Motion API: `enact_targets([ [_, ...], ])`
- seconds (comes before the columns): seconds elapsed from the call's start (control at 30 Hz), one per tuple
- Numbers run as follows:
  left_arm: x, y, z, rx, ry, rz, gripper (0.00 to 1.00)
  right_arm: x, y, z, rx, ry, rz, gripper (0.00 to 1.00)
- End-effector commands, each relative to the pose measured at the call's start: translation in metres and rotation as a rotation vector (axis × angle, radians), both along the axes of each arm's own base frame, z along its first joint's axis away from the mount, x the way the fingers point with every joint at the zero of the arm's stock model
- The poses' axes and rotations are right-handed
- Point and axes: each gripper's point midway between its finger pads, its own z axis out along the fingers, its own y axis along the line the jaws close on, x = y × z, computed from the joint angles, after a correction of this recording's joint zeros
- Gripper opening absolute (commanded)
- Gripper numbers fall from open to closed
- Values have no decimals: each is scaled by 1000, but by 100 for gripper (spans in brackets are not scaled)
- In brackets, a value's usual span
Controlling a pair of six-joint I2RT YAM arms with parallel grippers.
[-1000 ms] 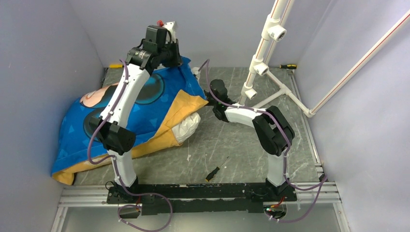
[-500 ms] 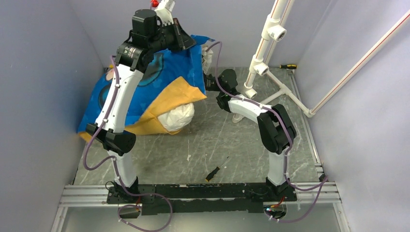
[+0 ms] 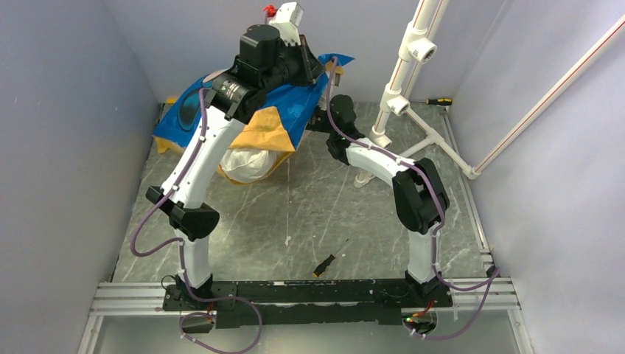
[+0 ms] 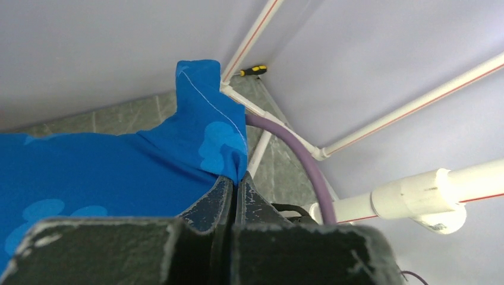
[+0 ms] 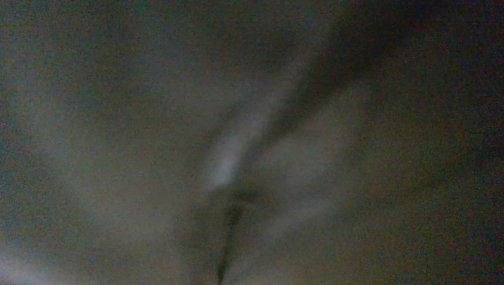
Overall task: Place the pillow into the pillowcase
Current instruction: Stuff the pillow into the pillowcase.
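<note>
High at the back, my left gripper (image 3: pixel 322 66) is shut on a pinch of the blue pillowcase (image 3: pixel 295 103). In the left wrist view its fingers (image 4: pixel 236 178) press together on the blue fabric (image 4: pixel 119 172). The case hangs from that grip with its orange inner side showing at the mouth. The white pillow (image 3: pixel 247 164) bulges out of the mouth, low over the table. My right gripper (image 3: pixel 323 122) is tucked under the case's right edge, its fingertips hidden. The right wrist view is dark, filled with fabric pressed against the lens.
A white pipe frame (image 3: pixel 398 96) stands at the back right, close to both wrists. A yellow-handled screwdriver (image 3: pixel 440 102) lies by the back wall, and a black one (image 3: pixel 328 262) near the front. Grey walls close in on three sides. A purple cable (image 4: pixel 297 154) loops past the case.
My left arm has lifted the pillowcase up and to the right, off the table. The pillow has risen with it toward the back. My right gripper has followed, moving back and up.
</note>
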Motion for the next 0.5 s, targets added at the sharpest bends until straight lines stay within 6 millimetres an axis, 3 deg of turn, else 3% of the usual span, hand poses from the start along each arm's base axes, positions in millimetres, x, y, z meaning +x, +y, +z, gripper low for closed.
enact_targets([
  [0.0, -167, -49, 141, -292, -302, -459, 0, 45, 16, -58, -138, 236, -226, 0],
  [0.1, -172, -43, 150, -286, -345, -432, 0, 51, 13, -94, -225, 297, -277, 0],
  [0.17, -173, -36, 150, -272, -358, -406, 0, 53, 9, -105, -234, 326, -294, 0],
  [0.23, -167, -28, 138, -209, -350, -354, 0, 51, 7, -101, -187, 334, -276, 0],
  [0.3, -157, -11, 121, -109, -337, -264, 0, 47, 6, -84, -123, 325, -243, 0],
  [0.33, -152, 0, 111, -43, -345, -216, 10, 45, 6, -77, -101, 321, -223, 0],
  [0.4, -146, 24, 87, 113, -337, -138, 56, 40, 6, -63, -69, 320, -188, 0],
  [0.47, -141, 51, 59, 280, -318, -70, 81, 36, 5, -51, -38, 329, -164, 0],
])
